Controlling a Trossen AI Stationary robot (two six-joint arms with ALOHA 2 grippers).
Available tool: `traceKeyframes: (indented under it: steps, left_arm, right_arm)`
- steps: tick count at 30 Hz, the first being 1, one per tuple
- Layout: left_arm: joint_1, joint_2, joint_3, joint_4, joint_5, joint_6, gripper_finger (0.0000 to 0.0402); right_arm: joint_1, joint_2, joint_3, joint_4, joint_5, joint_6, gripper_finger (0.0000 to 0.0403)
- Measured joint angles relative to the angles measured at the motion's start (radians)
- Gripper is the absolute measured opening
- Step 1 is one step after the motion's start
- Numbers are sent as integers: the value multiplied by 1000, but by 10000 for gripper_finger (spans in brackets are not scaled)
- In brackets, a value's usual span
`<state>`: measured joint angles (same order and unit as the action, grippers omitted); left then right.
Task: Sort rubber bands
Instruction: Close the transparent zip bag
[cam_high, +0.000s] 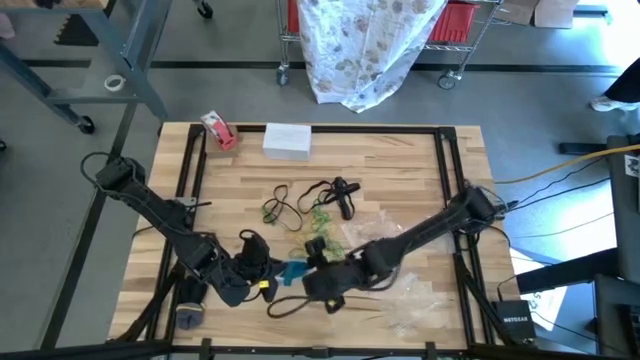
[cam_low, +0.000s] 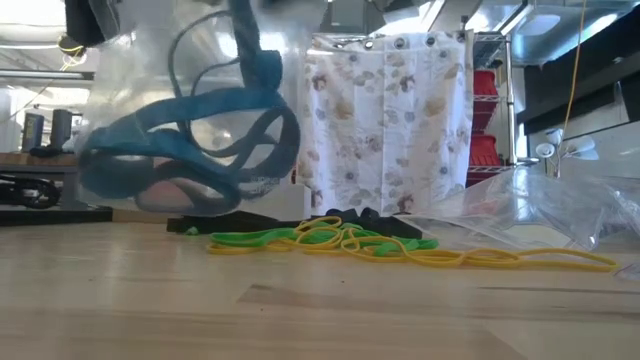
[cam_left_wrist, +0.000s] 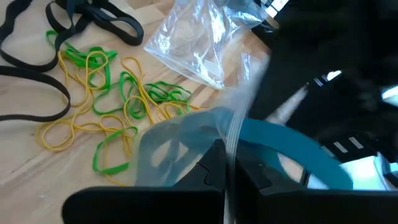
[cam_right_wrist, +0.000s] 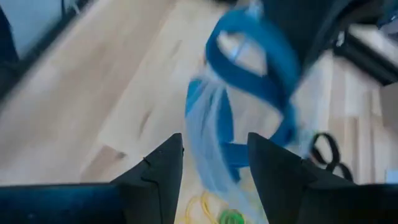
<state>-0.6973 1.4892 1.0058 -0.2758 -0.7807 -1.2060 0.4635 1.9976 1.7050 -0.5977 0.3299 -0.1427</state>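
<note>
A clear plastic bag (cam_left_wrist: 180, 143) with blue rubber bands (cam_low: 190, 140) inside hangs clear of the table near its front edge. My left gripper (cam_left_wrist: 227, 165) is shut on it. My right gripper (cam_right_wrist: 214, 155) stands open just to the bag's right, with the bag's lower part (cam_right_wrist: 208, 130) between its fingers; whether they touch it, I cannot tell. Loose green and yellow rubber bands (cam_left_wrist: 112, 93) and black ones (cam_high: 335, 195) lie on the wood at the table's middle. My left gripper pinches the bag's upper edge (cam_left_wrist: 231, 134) between its two fingers, coming from the table's left and slanting down. The plastic gathers into a fold at the fingers. The bag hangs slack below them, lifted clear of the table, with the blue bands in its bottom (cam_low: 150, 185).
More clear bags (cam_left_wrist: 193, 43) lie crumpled at the right front (cam_high: 410, 295). A red-and-white tape roll (cam_high: 218, 130) and a white box (cam_high: 287, 140) sit at the far edge. The black loop near the front is a cable on my right arm. Bare wood shows at the left.
</note>
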Motion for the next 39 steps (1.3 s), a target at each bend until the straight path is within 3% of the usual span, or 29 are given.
traceKeyframes:
  steps: [4,9,13,16,20,23,28,33,39]
  left_arm:
    - [0,0,0,-8,0,2,0]
    - [13,0,0,-52,1,-6,0]
    - [34,1,0,-108,-18,-49,0]
    - [39,1,0,-84,-42,-33,0]
    - [43,1,0,-79,-6,-22,0]
    - [36,1,0,-84,1,-25,0]
    - [29,1,0,-84,4,-16,0]
    - [3,1,0,-80,40,176,0]
    - [4,1,0,-80,43,254,16]
  right_arm:
    - [-9,19,-1,-29,1,20,131]
    - [5,13,0,-26,-64,23,16]
    - [-5,6,6,-19,-174,48,15]
    - [-25,12,6,-20,-143,138,4]
    - [-49,14,5,3,-339,135,3]
    - [-44,14,5,0,-216,155,2]
    - [-52,14,5,-30,-205,158,1]
    - [-52,8,5,-65,-185,186,1]
    - [-52,4,5,-49,-185,192,1]
